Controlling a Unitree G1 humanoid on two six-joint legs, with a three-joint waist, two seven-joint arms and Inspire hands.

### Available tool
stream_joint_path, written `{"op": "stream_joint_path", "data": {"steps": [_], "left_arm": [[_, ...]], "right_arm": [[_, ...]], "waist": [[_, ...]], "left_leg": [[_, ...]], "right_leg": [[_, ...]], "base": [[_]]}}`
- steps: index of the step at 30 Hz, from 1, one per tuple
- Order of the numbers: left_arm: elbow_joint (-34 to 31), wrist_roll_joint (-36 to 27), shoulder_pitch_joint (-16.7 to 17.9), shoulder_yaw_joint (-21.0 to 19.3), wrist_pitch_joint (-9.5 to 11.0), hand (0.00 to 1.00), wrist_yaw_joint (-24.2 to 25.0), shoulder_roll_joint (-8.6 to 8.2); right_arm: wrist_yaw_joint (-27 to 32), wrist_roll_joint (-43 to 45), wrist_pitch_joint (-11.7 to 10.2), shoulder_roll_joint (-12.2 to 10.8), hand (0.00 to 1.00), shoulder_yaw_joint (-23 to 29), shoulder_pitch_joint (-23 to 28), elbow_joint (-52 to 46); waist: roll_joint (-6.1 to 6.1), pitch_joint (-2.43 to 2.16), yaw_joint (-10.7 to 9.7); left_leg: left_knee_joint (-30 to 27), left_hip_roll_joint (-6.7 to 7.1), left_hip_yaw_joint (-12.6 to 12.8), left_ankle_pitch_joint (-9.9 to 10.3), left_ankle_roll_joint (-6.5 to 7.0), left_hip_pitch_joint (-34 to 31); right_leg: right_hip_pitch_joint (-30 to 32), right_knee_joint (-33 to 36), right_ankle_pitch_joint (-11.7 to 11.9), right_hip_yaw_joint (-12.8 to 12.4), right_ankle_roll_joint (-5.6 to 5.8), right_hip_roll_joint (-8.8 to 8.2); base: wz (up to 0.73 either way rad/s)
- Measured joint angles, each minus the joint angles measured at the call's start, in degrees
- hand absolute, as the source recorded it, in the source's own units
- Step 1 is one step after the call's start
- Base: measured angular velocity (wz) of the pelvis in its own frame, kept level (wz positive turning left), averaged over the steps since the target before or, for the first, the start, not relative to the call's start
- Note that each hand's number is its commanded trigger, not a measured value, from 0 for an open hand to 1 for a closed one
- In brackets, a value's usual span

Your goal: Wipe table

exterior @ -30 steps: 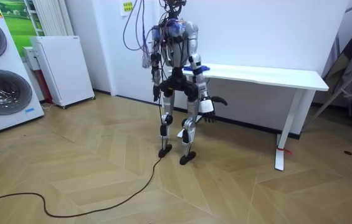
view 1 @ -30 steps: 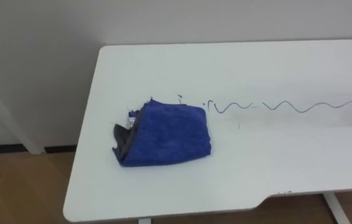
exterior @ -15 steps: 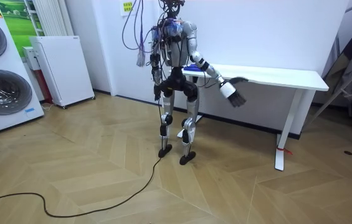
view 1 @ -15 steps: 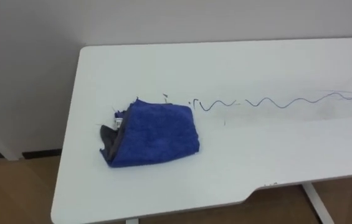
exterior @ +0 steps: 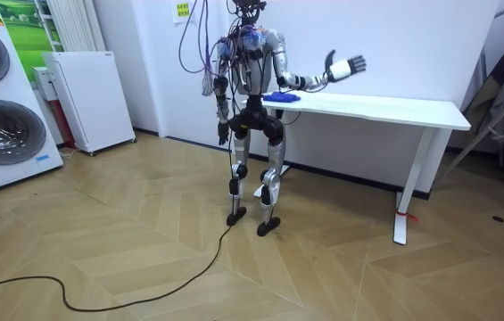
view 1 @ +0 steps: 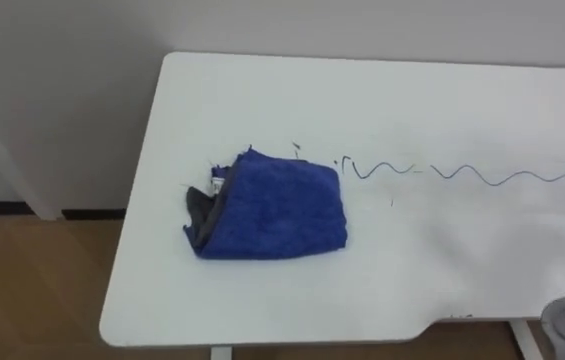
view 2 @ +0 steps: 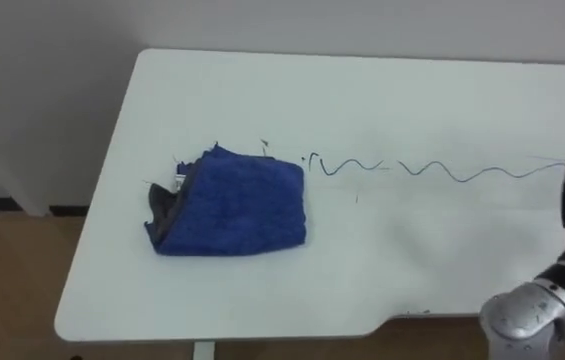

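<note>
**Right arm up, cloth not yet touched**

Nearest to me, my right forearm (view 2: 537, 312) comes into the lower right corner of the eye views, at the table's (view 1: 262, 90) near edge. A second ago this arm hung low beside my leg, below the tabletop. It has since swung up, and the room view shows my right hand (exterior: 345, 65) raised above the table with its fingers spread and nothing in it. I read this as the start of a reach, so no wiping has begun.

Further in, the blue cloth (view 1: 274, 206) lies crumpled near the table's left end, where it lay before, and neither hand touches it. Just beside its right edge a wavy pen line (view 1: 482, 176) starts and runs off to my right, which I take to be the mark to clean. The tabletop between my arm and the cloth is bare, so nothing blocks the way, though my hand is high and well apart from the cloth.

My left hand (exterior: 222, 135) hangs by my hip. The wall (view 1: 262, 25) stands behind the table.
</note>
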State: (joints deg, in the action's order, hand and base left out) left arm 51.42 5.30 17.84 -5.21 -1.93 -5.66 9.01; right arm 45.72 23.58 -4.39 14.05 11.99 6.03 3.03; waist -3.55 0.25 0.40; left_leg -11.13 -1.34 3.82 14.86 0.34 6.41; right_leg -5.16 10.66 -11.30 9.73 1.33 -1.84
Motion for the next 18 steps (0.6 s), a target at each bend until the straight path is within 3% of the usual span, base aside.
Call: {"op": "stream_joint_path", "data": {"steps": [6,9,12,18], "left_arm": [[-0.1,1.3,0.2,0.2,1.3,0.0,0.1,0.6],[-0.1,1.3,-0.2,2.0,1.3,0.0,0.2,1.61],[0.2,1.7,-0.6,2.2,1.5,0.0,0.4,1.6],[1.1,1.8,-1.5,2.7,1.5,0.0,1.7,2.01]], "right_arm": [[-6.0,5.0,-0.9,5.1,0.0,-5.1,-4.5,-3.1],[-8.7,6.7,-1.1,5.7,0.0,-7.6,-5.1,-3.2],[-11.9,11.2,-1.1,6.2,0.0,-11.3,-5.1,-3.6],[-17.0,19.3,-1.0,7.1,0.0,-17.7,-5.1,-3.8]], "waist": [[-0.8,0.14,1.6],[-1.48,0.21,1.8],[-1.87,-0.05,3.0],[-1.58,0.15,5.3]], "left_leg": [[-0.1,-0.02,-1.0,0.0,0.0,-0.1],[-0.2,-0.01,-1.8,0.0,-0.02,-0.2],[-0.3,0.0,-2.5,0.0,-0.02,-0.4],[-0.2,0.09,-3.3,0.0,-0.02,0.1]], "right_leg": [[-0.5,0.0,0.0,0.5,0.0,0.02],[-0.9,-0.1,0.0,1.4,0.0,0.0],[-0.9,-0.2,0.0,1.7,0.0,0.0],[-1.3,-0.3,0.0,1.8,0.0,-0.01]], "base": [[0.06],[0.2],[0.06],[0.04]]}}
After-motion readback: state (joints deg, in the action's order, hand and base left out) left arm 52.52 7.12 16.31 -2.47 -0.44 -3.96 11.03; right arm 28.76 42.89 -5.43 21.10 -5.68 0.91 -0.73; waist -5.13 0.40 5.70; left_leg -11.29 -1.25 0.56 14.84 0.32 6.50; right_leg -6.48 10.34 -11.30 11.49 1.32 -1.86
